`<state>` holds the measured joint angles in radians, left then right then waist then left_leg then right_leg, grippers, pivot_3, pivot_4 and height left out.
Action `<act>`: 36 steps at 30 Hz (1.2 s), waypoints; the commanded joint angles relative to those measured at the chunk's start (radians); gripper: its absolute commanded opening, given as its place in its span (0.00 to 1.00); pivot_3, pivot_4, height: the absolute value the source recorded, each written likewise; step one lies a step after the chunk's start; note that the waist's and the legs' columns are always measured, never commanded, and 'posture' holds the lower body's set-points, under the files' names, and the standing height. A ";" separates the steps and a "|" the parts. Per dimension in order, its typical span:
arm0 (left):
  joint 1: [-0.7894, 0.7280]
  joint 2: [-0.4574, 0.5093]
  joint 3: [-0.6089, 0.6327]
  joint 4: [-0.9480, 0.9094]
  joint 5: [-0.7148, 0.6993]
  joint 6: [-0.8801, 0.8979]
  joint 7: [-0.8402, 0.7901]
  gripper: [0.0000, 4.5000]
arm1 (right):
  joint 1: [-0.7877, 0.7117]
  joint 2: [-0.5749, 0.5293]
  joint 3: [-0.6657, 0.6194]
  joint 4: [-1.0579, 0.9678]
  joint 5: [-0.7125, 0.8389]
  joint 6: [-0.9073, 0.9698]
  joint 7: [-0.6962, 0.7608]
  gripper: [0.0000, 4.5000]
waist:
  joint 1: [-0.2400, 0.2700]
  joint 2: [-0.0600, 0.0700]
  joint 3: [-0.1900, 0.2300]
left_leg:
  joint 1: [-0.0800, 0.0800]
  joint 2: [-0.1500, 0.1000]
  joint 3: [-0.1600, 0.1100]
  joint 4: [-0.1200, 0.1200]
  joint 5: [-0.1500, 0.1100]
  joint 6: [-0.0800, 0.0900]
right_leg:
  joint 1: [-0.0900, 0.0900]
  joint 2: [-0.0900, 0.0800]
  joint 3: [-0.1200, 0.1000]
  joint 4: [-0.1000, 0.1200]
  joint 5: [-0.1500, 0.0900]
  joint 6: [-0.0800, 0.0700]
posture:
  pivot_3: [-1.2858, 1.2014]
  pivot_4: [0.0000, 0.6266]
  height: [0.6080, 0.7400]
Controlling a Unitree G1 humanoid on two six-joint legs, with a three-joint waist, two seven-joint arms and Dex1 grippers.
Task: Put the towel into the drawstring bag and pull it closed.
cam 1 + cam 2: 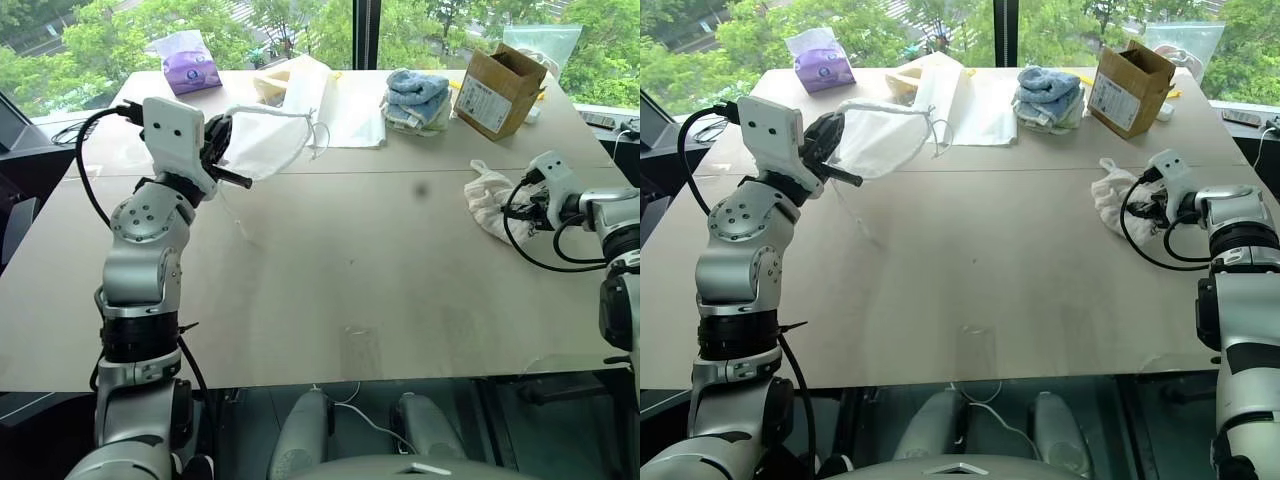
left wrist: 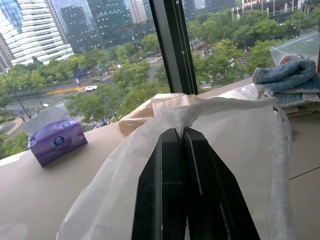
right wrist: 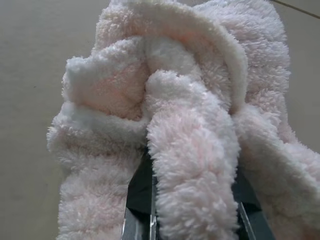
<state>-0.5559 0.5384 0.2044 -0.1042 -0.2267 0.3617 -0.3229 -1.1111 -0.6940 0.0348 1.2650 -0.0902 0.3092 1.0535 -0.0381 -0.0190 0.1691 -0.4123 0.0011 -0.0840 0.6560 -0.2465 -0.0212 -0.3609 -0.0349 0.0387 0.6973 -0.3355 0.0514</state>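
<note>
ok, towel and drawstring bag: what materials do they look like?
Towel: soft fleecy cream pile, probably microfibre or terry; fuzzy ribbed folds bunch around the right gripper.
Drawstring bag: thin matte white fabric, likely non-woven or fine mesh; it looks semi-translucent and drapes limply from the left gripper.

right gripper (image 3: 192,210): buried in towel (image 3: 165,115) | cardboard box (image 1: 497,90): contents hidden

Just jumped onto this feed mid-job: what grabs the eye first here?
The left gripper, shut on the drawstring bag, holds it up above the table's far left part. At the table's right edge, the right gripper is shut on the cream towel, which lies bunched on the surface. Behind them sit a cardboard box and a purple tissue pack.
</note>
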 commanded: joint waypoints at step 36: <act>-0.138 -0.168 -0.082 -0.044 -0.382 0.264 -0.307 0.00 | 0.141 0.256 -0.029 -1.309 0.440 0.816 -0.303 0.01 | -0.017 0.003 0.002 | -0.006 0.000 0.000 -0.001 0.000 0.000 | -0.012 0.000 0.005 0.007 0.000 0.000 | 0.52 0.24 1.00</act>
<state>-0.6938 0.3619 0.1178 -0.0964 -0.5748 0.6161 -0.6056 -0.9234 -0.4624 0.0713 -0.0340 0.3238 1.1130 0.7990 -0.0555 -0.0162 0.1709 -0.4184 0.0010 -0.0835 0.6553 -0.2462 -0.0213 -0.3738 -0.0351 0.0435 0.7055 -0.3356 0.0513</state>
